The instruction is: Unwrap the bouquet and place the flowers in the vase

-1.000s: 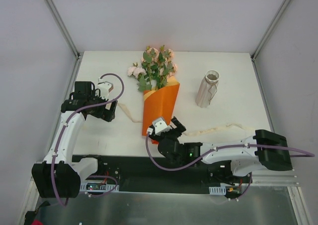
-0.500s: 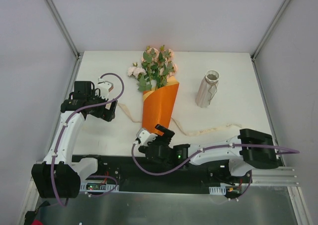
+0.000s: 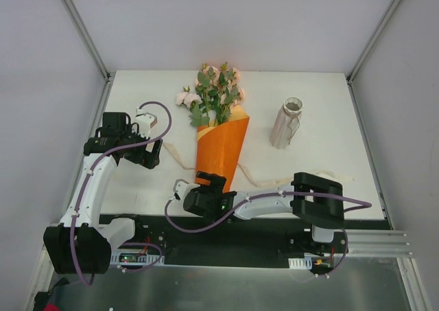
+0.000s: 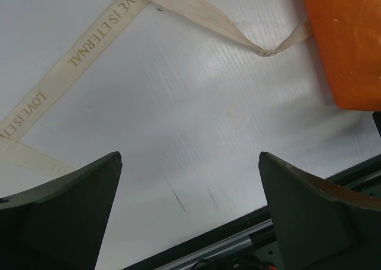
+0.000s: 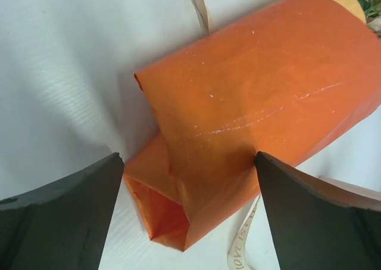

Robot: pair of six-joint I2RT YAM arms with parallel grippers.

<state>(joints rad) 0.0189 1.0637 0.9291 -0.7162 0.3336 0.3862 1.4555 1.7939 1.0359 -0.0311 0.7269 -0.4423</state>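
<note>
The worktop [image 3: 322, 98] carries the bouquet [image 3: 221, 150] down its middle, with the flowers [image 3: 214, 91] toward the far edge and the narrow end of the orange paper [image 5: 262, 85] toward the near edge. The vase [image 3: 288, 123] stands well apart, right of the bouquet. The cream ribbon [image 4: 71, 61] lies slack on both sides of the cone, so I judge the tie undone and the unwrapping in hand.

My right gripper [image 5: 187, 160] hangs over the cone's narrow end with its jaws wide apart and nothing in them. My left gripper [image 4: 189, 163] is just as wide and empty, off toward the left edge.

Next I need 1 layer of paper only, pinched at a loose edge and peeled away from the stems.

The right wrist view shows an overlapping fold and an open end that the top view hides. The flap may be free, but I cannot be sure. Both wrist views make the ribbon's print readable.
</note>
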